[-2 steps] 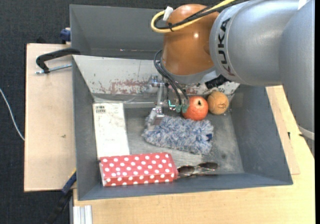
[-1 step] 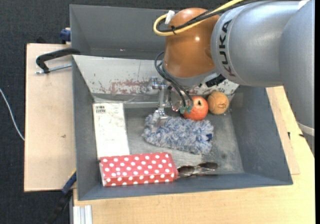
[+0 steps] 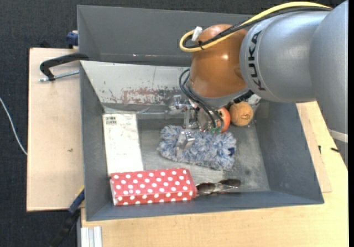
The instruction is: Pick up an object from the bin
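Where the bin (image 3: 92, 146) has its near wall, one red box (image 3: 152, 186) with white dots lies flat, its long side running left to right along that wall. Just right of it, touching or nearly touching its end, lies one pair of dark glasses (image 3: 218, 185), also set left to right.

Farther in, at the middle of the floor, lies one blue-and-white shaggy cloth (image 3: 207, 149). Its long axis runs left to right, and neither end reads as a front. Left of it, one white carton (image 3: 121, 142) lies flat with its long axis near to far, its near end at the red box.

Above the cloth's left part hangs the gripper (image 3: 186, 140), down at the pile or touching it; whether it is released or clenched I cannot tell. No grasp on the cloth can be made out.

Farther right, near the right wall, sit one small orange-and-green thing (image 3: 224, 120) and, touching it on the right, one tan ball (image 3: 241, 113).

That makes six things in the bin, one of each.
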Robot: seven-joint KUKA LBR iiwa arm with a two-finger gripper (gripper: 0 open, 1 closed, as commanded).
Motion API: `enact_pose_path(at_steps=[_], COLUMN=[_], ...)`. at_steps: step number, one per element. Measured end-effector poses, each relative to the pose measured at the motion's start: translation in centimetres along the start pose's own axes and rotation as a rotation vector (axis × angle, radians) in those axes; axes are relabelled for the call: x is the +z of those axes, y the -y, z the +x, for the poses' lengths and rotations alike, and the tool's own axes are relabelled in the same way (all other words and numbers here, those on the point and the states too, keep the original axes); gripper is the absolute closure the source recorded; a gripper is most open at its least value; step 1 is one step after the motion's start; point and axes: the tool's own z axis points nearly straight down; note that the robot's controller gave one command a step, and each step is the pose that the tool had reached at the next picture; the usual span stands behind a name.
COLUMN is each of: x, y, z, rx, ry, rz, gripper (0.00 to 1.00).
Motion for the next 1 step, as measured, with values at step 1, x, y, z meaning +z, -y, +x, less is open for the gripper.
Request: enact_pose_path(at_steps=[1], x=[4.44], y=[-0.17], z=[1.46], rx=[-0.069], ry=[0.005], rz=[-0.002], gripper=[1.00])
